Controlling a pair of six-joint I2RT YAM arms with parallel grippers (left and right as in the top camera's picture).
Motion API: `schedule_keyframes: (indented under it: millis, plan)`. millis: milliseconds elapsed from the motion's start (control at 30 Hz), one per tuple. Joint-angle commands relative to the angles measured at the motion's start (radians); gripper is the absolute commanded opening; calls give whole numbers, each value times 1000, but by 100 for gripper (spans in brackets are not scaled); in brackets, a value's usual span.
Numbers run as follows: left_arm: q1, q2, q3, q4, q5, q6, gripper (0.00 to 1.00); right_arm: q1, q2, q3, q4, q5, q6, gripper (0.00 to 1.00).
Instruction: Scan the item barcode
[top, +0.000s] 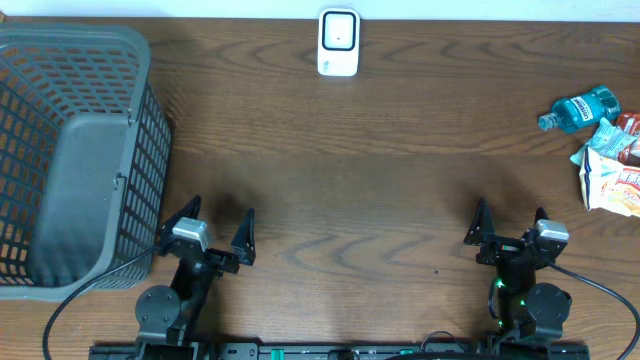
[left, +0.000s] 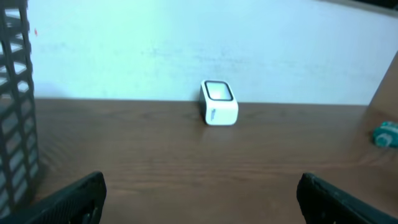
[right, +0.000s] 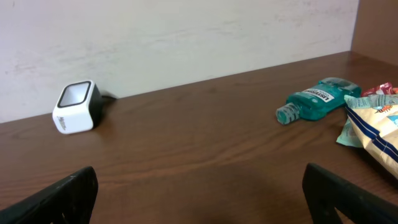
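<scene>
A white barcode scanner (top: 338, 42) stands at the table's far edge, near the middle; it also shows as the scanner (left: 219, 103) and the scanner (right: 77, 107). The items lie at the far right: a teal mouthwash bottle (top: 580, 108) on its side, the same bottle (right: 316, 99), and a snack bag (top: 610, 172), the bag (right: 373, 127). My left gripper (top: 214, 228) is open near the front left. My right gripper (top: 510, 224) is open near the front right. Nothing sits between either pair of fingers.
A large grey mesh basket (top: 70, 150) fills the left side of the table, close to my left arm; its wall (left: 15, 106) edges the left wrist view. A red packet (top: 630, 125) lies behind the snack bag. Brown wood table between the grippers and the scanner.
</scene>
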Motion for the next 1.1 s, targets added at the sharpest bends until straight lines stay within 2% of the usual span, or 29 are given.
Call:
schedule_keyframes:
  millis: [0,100,267,1067]
  plan:
    - [2,-9,-22,20,8,139,98,-6,-7,-3,-3,12,-14,99]
    - [2,-8,-22,-2,1,196,98,-6,-7,-3,-3,12,-14,99]
    - [2,-8,-22,-133,-42,193,98,-6,-7,-3,-3,12,-14,99]
    - [2,-9,-22,-130,-48,184,98,-6,-7,-3,-3,13,-14,99]
